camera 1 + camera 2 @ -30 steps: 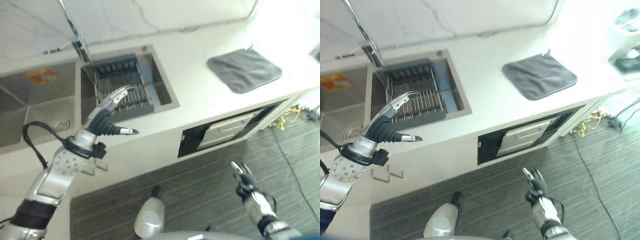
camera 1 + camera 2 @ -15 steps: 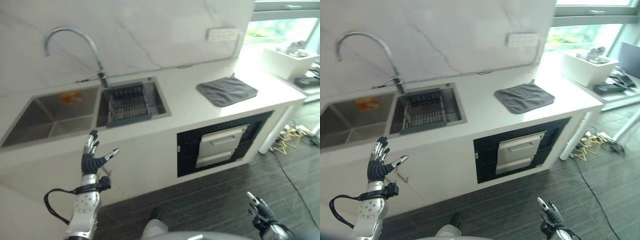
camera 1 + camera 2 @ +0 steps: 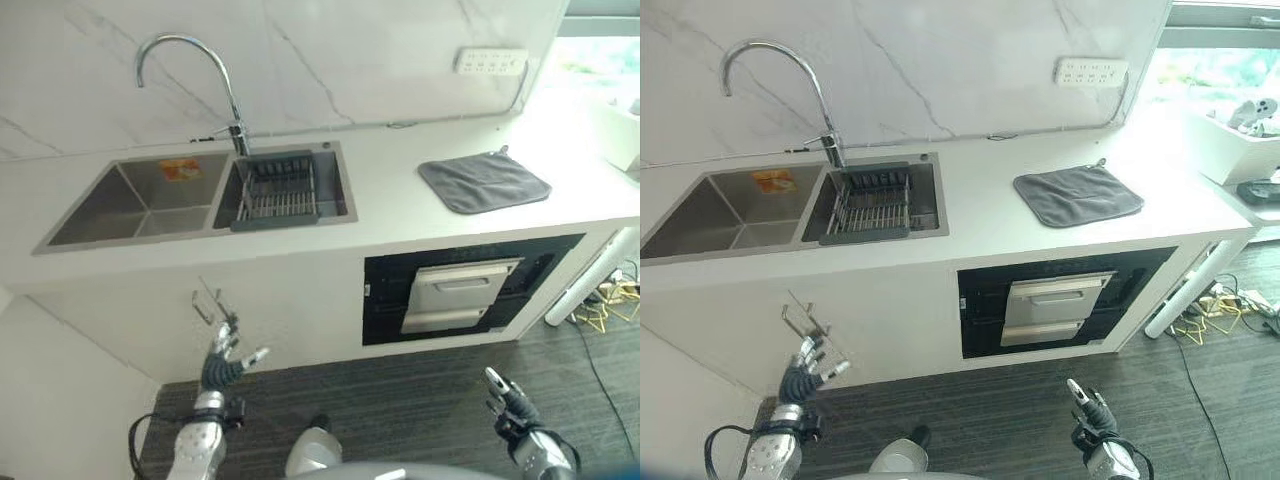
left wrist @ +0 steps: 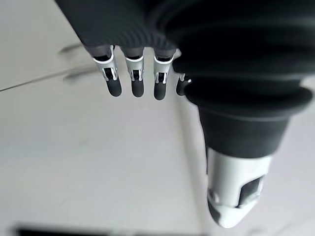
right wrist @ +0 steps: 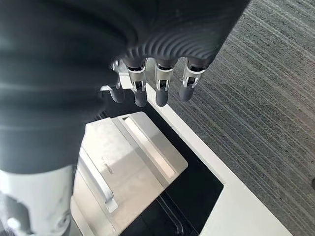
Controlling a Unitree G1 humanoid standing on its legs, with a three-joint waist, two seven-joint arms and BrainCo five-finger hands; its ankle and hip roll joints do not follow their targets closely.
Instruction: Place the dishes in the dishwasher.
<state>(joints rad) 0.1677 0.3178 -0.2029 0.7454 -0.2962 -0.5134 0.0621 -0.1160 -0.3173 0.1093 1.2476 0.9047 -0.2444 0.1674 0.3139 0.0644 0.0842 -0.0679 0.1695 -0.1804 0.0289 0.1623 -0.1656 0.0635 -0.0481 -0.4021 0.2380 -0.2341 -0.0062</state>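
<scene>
Steel dish rack [image 3: 868,205] sits in the sink [image 3: 760,205], no dishes I can make out | dishwasher [image 3: 1055,310] under the desk [image 3: 980,215] – front shut | left hand [image 3: 225,362], right hand [image 3: 1088,410] low, fingers loose, holding nothing – probably just drawing back from the sink

No legible text anywhere.

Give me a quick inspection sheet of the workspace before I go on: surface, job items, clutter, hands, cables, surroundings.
Surface: white counter, double sink.
Job's things: no dishes seen; dishwasher under the counter, door shut; dish rack in the sink's right basin.
Clutter: grey cloth on the counter.
Hands: left hand and right hand low, open, empty.
Cables: bundle on the floor at right.
Surroundings: faucet, marble wall, wall socket.
</scene>
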